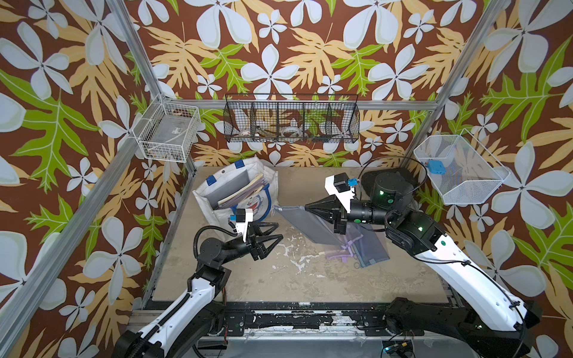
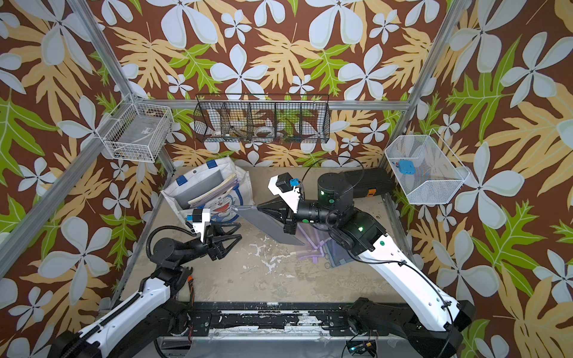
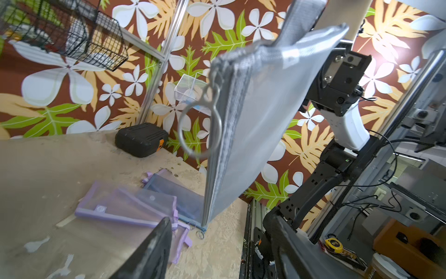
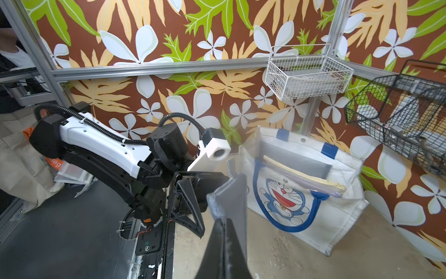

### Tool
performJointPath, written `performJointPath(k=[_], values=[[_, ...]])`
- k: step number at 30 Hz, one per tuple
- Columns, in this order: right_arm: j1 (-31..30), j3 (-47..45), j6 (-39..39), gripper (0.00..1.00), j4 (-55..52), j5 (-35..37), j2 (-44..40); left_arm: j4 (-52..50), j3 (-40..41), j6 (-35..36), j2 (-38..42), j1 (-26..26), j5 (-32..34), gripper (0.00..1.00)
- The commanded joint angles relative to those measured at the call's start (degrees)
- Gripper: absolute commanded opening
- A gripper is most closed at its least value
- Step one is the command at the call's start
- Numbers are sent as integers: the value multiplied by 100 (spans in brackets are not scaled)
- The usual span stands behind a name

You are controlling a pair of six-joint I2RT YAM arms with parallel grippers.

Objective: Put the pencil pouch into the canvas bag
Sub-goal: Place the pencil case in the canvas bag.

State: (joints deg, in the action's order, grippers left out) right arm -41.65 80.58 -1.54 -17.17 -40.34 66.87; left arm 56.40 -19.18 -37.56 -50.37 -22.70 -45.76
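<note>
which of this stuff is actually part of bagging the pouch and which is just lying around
In the job:
grey pouch, held by the right gripper
canvas bag
left gripper, open near the bag

Lying about:
purple pouch and blue pouch, flat on the table
black case
black basket

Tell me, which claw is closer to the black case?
Right. The right gripper, shut on the grey pencil pouch, hangs mid-table, in front of the black case. The left gripper sits farther off, beside the canvas bag.
</note>
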Motion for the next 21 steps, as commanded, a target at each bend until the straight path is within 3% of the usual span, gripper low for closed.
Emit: performJointPath(k=[1, 6, 10, 13, 17, 20, 21], values=[[-76, 98, 84, 0, 227, -192, 14, 1006, -160, 7, -315, -245, 140, 67], [-80, 85, 113, 0, 152, -236, 22, 1250, -501, 281, -742, -657, 60, 65], [-86, 3, 171, 0, 220, -213, -59, 1502, -550, 247, -904, -800, 19, 57], [-86, -6, 205, 0, 273, -234, -69, 1681, -505, 122, -915, -826, -55, 38], [-89, 1, 210, 0, 293, -236, -60, 1731, -369, 39, -683, -827, 2, 0], [-87, -25, 212, 0, 267, -88, -80, 1439, -264, 149, -381, -833, 147, 0], [-81, -32, 213, 7, 229, 38, -81, 1198, -282, 269, -264, -828, 194, 0]])
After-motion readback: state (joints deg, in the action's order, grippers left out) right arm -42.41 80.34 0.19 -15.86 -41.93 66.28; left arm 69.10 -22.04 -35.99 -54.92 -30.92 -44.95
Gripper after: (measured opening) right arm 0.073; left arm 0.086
